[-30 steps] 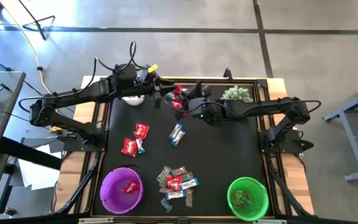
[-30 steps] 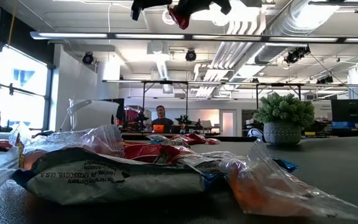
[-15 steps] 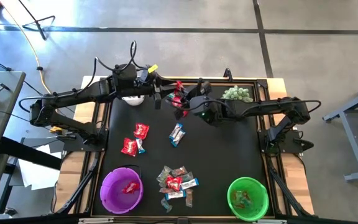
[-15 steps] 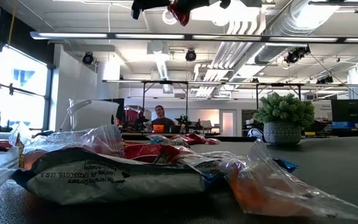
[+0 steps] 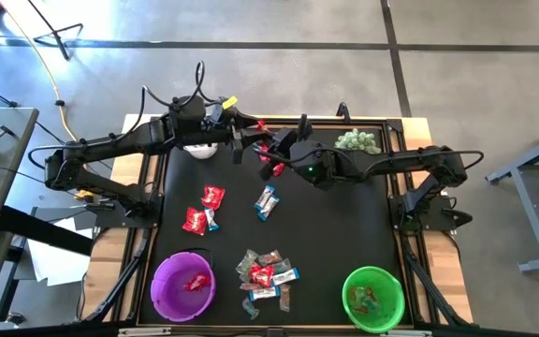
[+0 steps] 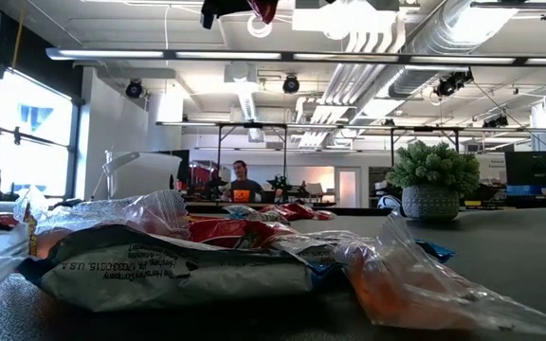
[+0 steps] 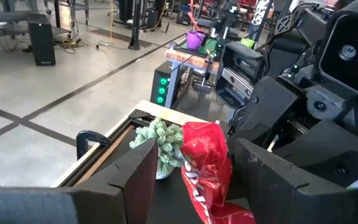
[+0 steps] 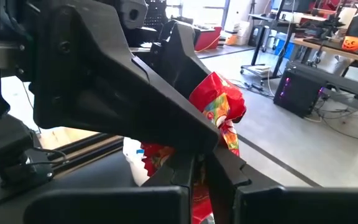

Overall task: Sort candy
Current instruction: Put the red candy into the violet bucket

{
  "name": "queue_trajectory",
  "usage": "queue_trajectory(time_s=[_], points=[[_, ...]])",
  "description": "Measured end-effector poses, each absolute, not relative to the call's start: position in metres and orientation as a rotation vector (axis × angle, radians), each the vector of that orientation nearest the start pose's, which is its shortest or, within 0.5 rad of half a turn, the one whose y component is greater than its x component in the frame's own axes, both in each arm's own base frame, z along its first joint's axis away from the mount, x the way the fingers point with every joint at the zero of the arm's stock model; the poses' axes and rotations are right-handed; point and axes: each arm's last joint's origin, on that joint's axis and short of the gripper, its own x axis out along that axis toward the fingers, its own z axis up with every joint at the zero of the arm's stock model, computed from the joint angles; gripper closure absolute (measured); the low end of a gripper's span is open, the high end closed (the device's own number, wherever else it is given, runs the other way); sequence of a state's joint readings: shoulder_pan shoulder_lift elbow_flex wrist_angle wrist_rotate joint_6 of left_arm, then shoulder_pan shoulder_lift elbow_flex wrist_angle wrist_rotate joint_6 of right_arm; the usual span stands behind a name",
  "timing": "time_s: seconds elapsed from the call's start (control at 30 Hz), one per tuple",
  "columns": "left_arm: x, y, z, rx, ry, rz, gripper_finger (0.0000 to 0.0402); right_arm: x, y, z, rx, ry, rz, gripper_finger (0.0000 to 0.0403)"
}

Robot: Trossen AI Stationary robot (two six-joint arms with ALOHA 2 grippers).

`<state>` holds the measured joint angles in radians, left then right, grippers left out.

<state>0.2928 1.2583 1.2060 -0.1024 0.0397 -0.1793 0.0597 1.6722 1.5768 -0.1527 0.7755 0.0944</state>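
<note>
A shiny red candy packet (image 5: pixel 268 150) hangs high above the table's far middle, and also shows in the right wrist view (image 8: pixel 219 102). My right gripper (image 5: pixel 280 155) is shut on it. My left gripper (image 7: pixel 194 177) faces it from the table's left, open, with one finger on each side of the red packet (image 7: pixel 207 165); I cannot tell if a finger touches it. More candy lies on the black mat: red packets (image 5: pixel 212 197), a blue-and-white bar (image 5: pixel 267 201) and a mixed pile (image 5: pixel 266 273). My right gripper pinches the red packet between its two fingers at the packet's lower part (image 8: pixel 215 142). The fingers come nearly level from the table's right side. The packet stands up past the fingertips, crumpled, clear of the table.
A purple bowl (image 5: pixel 163 271) with a red candy stands at the near left, and a green bowl (image 5: pixel 348 285) with candy at the near right. A spiky pale green plant (image 5: pixel 356 142) stands at the far right, and a white bowl (image 5: pixel 201 150) under my left arm.
My left gripper has stayed open and still. My right gripper has rolled its wrist and tipped up with the packet, which now sits a little higher in the low view.
</note>
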Motion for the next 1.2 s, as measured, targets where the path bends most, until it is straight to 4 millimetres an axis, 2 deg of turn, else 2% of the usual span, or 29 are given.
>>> queue_trajectory(time_s=[0.13,0.23,0.57,0.7,1.0,1.2], points=[[0.2705,0.0804,0.3869,-0.204,0.13,0.269,0.0203,0.3825,0.0033,0.381,-0.012,0.197,-0.719,0.0387],[0.2704,0.0804,0.3866,-0.206,0.133,0.268,0.0221,0.3826,0.0043,0.3808,-0.012,0.197,-0.717,0.0387],[0.2706,0.0795,0.3867,-0.209,0.134,0.239,0.0346,0.3825,0.0056,0.3808,-0.009,0.197,-0.715,0.0387],[0.2706,0.0792,0.3867,-0.21,0.135,0.226,0.0378,0.3825,0.0057,0.3807,0.018,0.187,-0.718,0.0387],[0.2704,0.0791,0.3862,-0.211,0.142,0.224,0.0388,0.3825,0.0058,0.3807,0.02,0.187,-0.716,0.038],[0.2703,0.0791,0.3857,-0.21,0.147,0.225,0.0389,0.3826,0.0061,0.3807,0.021,0.186,-0.711,0.0313]])
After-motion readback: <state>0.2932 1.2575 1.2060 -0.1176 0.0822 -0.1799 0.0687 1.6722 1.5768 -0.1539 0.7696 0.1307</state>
